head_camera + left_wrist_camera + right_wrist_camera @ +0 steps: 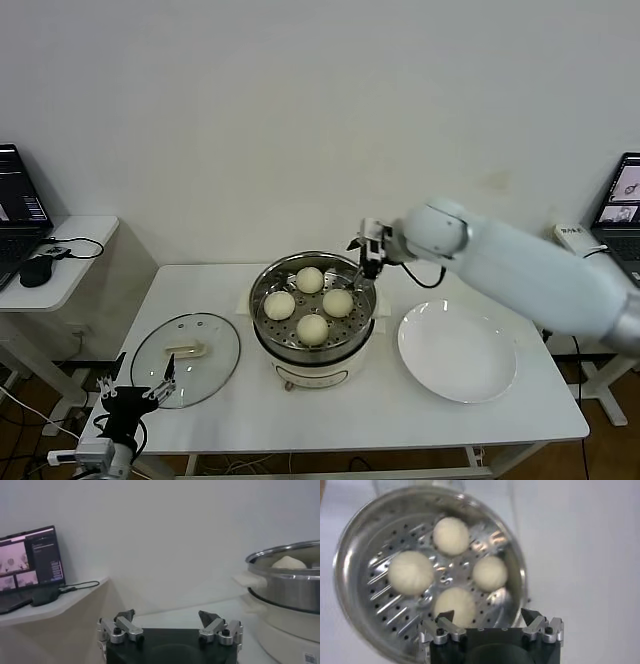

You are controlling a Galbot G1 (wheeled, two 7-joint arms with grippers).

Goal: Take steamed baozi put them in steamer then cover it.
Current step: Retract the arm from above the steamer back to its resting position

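- steamer (313,318) mid tabletop (400,400), steel pot on cream base, uncovered
- four steamed baozi (312,328) sit on the perforated tray inside, at roughly 12, 3, 6 and 9 o'clock of the pot; all four also seen from above in right wrist view (451,536)
- cover (186,359) lies flat on tabletop at steamer's 9 o'clock, near but apart from the base, cream bar handle facing up
- right claw (366,262) held above steamer's rim at about 2 o'clock, fingers spread, holding nothing; right wrist view shows its fingers (438,628) apart over the pot's edge
- left claw (138,388) raised at tabletop's front left corner, just beside cover's near edge, fingers apart, empty; left wrist view shows it open (167,625) with steamer's side (285,582) off at a distance
- white plate (457,351) at steamer's 3 o'clock, bare
- laptops (18,200) on side desks at both edges
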